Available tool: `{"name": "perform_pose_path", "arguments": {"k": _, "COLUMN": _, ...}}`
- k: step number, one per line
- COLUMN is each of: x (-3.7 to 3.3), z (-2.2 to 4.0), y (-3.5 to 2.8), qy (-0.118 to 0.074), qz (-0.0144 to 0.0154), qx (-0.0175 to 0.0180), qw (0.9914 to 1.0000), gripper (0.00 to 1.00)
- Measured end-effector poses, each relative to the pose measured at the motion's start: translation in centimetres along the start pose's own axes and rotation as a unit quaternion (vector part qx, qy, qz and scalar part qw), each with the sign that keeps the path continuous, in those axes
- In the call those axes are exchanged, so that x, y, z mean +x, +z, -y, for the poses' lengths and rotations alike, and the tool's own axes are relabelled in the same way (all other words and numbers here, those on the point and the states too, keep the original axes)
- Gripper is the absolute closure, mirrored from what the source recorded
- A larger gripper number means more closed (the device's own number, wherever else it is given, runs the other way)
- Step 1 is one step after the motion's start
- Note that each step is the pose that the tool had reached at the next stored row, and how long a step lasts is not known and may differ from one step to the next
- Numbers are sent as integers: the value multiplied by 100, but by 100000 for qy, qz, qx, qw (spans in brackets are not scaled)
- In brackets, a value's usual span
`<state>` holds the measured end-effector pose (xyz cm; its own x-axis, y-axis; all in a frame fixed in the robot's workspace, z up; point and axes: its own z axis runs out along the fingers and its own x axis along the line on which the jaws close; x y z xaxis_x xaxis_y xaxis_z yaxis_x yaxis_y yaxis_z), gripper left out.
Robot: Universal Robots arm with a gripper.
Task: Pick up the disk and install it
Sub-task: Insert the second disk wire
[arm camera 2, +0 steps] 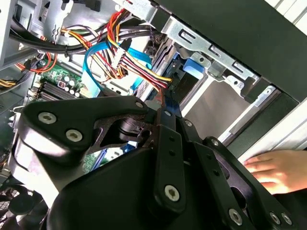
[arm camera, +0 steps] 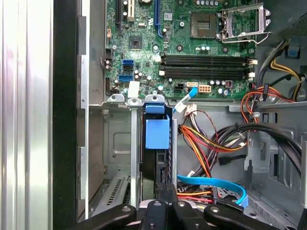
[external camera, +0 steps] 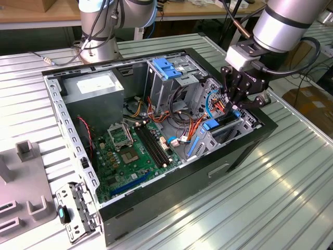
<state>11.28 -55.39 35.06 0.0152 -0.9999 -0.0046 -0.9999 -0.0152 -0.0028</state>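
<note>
An open computer case point(external camera: 156, 172) lies on the ribbed metal desk point(external camera: 270, 198). The gripper point(external camera: 237, 107) hangs over the drive bay point(external camera: 229, 130) at the exterior view's right. The disk point(arm camera: 157, 158) stands on edge in a bay slot; its dark edge and blue rail tab point(arm camera: 157, 134) show in the first wrist view. The fingers point(arm camera: 165, 191) are together on its upper edge. Coloured cables point(arm camera: 211, 143) crowd just beside it. A person's hand point(arm camera 2: 278, 170) rests near the case in the second wrist view.

We see a green motherboard point(arm camera: 192, 43), blue plastic latch point(arm camera: 157, 133), black gripper point(external camera: 240, 96), and orange-yellow-red cables point(arm camera: 206, 141).
</note>
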Motion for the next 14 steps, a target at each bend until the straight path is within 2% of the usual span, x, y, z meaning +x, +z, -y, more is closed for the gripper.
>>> {"name": "perform_pose_path", "arguments": {"k": 3, "x": 0, "z": -2, "y": 0, "qy": 3, "qz": 0, "qx": -2, "qw": 100000, "gripper": 89}}
{"name": "perform_pose_path", "arguments": {"k": 4, "x": 0, "z": -2, "y": -1, "qy": 4, "qz": 83, "qx": 0, "qw": 100000, "gripper": 89}}
{"name": "perform_pose_path", "arguments": {"k": 5, "x": 0, "z": -2, "y": -5, "qy": 6, "qz": 353, "qx": 6, "qw": 99999, "gripper": 89}}
{"name": "perform_pose_path", "arguments": {"k": 7, "x": 0, "z": -2, "y": -22, "qy": 6, "qz": 390, "qx": 5, "qw": 99999, "gripper": 89}}
{"name": "perform_pose_path", "arguments": {"k": 10, "x": 0, "z": -2, "y": -84, "qy": 5, "qz": 414, "qx": 7, "qw": 99999, "gripper": 89}}
{"name": "perform_pose_path", "arguments": {"k": 12, "x": 0, "z": -2, "y": -160, "qy": 7, "qz": 441, "qx": 7, "qw": 99999, "gripper": 89}}
{"name": "perform_pose_path", "arguments": {"k": 14, "x": 0, "z": -1, "y": -201, "qy": 5, "qz": 466, "qx": 8, "qw": 99999, "gripper": 89}}
